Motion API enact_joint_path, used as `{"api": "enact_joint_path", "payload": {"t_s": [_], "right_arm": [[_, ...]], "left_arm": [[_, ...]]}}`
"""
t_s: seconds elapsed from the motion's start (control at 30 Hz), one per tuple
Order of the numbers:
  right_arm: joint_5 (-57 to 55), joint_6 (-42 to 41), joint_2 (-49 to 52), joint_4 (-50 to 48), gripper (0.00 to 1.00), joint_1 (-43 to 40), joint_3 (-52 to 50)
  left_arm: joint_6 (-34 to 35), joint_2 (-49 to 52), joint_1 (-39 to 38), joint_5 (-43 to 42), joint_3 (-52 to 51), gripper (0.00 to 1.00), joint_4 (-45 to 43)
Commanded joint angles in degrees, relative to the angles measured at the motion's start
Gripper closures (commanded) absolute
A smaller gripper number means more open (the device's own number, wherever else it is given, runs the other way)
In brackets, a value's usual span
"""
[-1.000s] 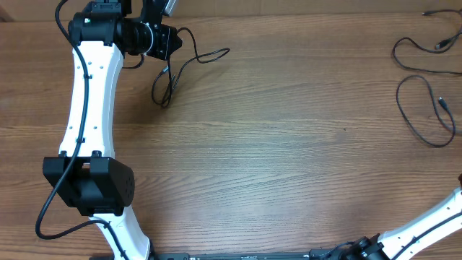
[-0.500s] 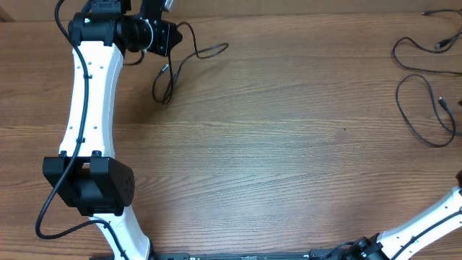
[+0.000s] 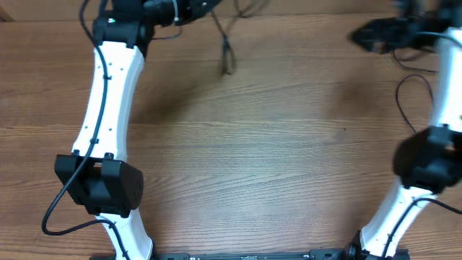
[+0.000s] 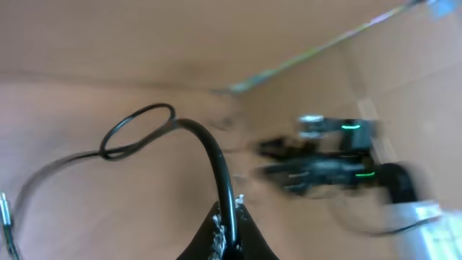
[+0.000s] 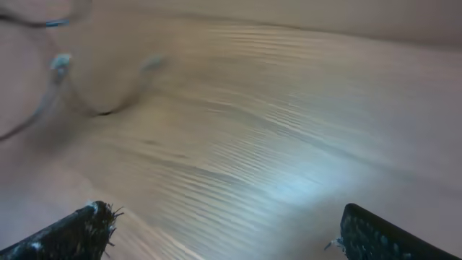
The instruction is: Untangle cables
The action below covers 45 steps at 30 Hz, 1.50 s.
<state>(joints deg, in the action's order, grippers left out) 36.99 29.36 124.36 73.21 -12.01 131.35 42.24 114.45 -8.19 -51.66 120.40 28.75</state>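
Left side: my left pincer (image 4: 228, 217) clamped tight on thin black cord with small plug end (image 4: 222, 173). Cord curls into small loop just beyond grip. Overhead view: same cord runs down from top edge of view, just left of centre, over brown wood-grain worktop (image 3: 253, 166). Picture blurred; cannot tell whether cord touches wood.

Right side: my right pincer (image 5: 220, 231) spread wide, nothing held, bare wood beneath. Second thin black cord loop (image 3: 399, 90) lies near worktop's right edge, just beside my white right arm (image 3: 419, 155).
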Motion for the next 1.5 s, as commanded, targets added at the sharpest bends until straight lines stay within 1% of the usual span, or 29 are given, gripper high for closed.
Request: {"api": "enact_joint_path", "payload": {"t_s": [0.0,0.07,0.13,0.2,0.27,0.33,0.4,0.47,0.53,0.57,0.67,0.73,0.83,0.87,0.93,1.0,1.1,1.17,1.2,1.23,1.27,1.3,1.33,1.4,1.43,1.47], "right_arm": [[-1.1,3.6,-0.4,-2.8,0.0,6.6,0.3],[-2.8,3.6,-0.4,-6.3,0.0,11.0,0.3],[-7.2,3.5,-0.4,-10.5,0.0,15.3,0.3],[-13.0,2.8,-0.4,-14.3,0.0,18.7,0.3],[-19.2,-0.2,-0.4,-17.6,0.0,21.0,0.3],[-23.7,-3.7,-0.4,-20.1,0.0,22.4,0.3],[-23.8,-6.1,-0.4,-21.6,0.0,22.8,0.3],[-22.4,-6.1,-0.4,-22.5,0.0,22.9,0.3],[-21.7,-6.5,-0.4,-23.2,0.05,22.9,0.3],[-21.7,-6.9,-0.4,-23.6,0.06,22.9,0.3],[-22.0,-6.9,-0.4,-23.8,0.06,22.9,0.3],[-22.1,-6.9,-0.4,-24.0,0.02,22.8,0.3],[-26.3,-7.8,-0.4,-25.5,0.02,22.7,0.3],[-28.5,-9.4,-0.4,-26.5,0.01,22.5,0.4],[-28.8,-10.0,-0.5,-26.8,0.0,22.3,0.6],[-28.8,-10.1,-0.6,-26.5,0.0,22.3,0.9],[-28.6,-10.1,-0.7,-26.4,0.0,22.5,0.9],[-27.8,-10.1,-0.7,-26.5,0.0,22.7,0.9],[-27.2,-10.1,-0.7,-26.6,0.02,22.8,0.9],[-26.5,-10.1,-0.7,-26.7,0.12,22.8,0.9],[-25.8,-10.1,-0.7,-26.9,0.26,22.8,0.8],[-25.3,-10.1,-0.7,-27.2,0.36,22.8,0.8],[-24.8,-10.6,-0.7,-27.6,0.38,22.8,0.8],[-24.5,-11.9,-0.7,-28.4,0.35,22.8,0.8],[-24.0,-11.8,-0.7,-28.5,0.29,22.8,0.8],[-23.6,-11.9,-0.7,-28.5,0.21,22.8,0.8]], "left_arm": [[22.7,0.2,-1.2,-8.4,0.6,0.96,-3.2],[29.2,0.2,-1.3,-12.0,0.6,0.95,-6.4],[33.2,0.2,-1.3,-13.5,0.6,0.96,-8.8],[33.6,0.2,-1.2,-13.6,0.6,0.96,-10.9],[33.4,0.2,-0.9,-14.3,0.6,0.96,-11.2],[32.3,0.2,-0.8,-14.8,0.6,0.96,-11.2],[31.0,0.2,-0.8,-14.8,0.6,0.95,-11.1],[30.1,0.2,-0.8,-14.7,0.6,0.96,-11.0],[29.3,0.2,-0.8,-14.4,0.6,0.96,-11.1],[28.8,0.2,-0.8,-14.4,0.6,0.96,-11.0],[27.3,0.2,-0.7,-14.4,0.6,0.96,-11.0],[25.5,0.2,-0.7,-13.7,0.6,0.95,-11.0],[20.6,0.2,-0.7,-11.8,0.6,0.96,-11.0],[16.2,0.2,-0.4,-10.6,0.6,0.96,-10.9],[9.9,0.2,-0.1,-9.4,0.6,0.96,-9.9],[4.9,0.2,0.4,-7.6,0.6,0.96,-6.5],[4.4,0.2,0.7,-5.3,0.6,0.96,-1.1],[4.5,0.2,0.7,-5.8,0.6,0.96,-0.3],[5.2,0.2,0.6,-6.6,0.6,0.96,-0.3],[6.4,0.2,0.5,-7.6,0.6,0.96,-0.3],[7.9,0.2,0.5,-9.1,0.6,0.96,-0.3],[8.7,0.2,0.3,-10.5,0.6,0.96,-0.3],[9.1,0.2,0.2,-11.9,0.6,0.96,-0.4],[9.2,0.2,0.2,-14.7,0.6,0.96,-0.7],[9.2,0.2,0.2,-15.5,0.6,0.96,-0.7],[9.2,0.2,0.2,-15.8,0.6,0.96,-0.7]]}}
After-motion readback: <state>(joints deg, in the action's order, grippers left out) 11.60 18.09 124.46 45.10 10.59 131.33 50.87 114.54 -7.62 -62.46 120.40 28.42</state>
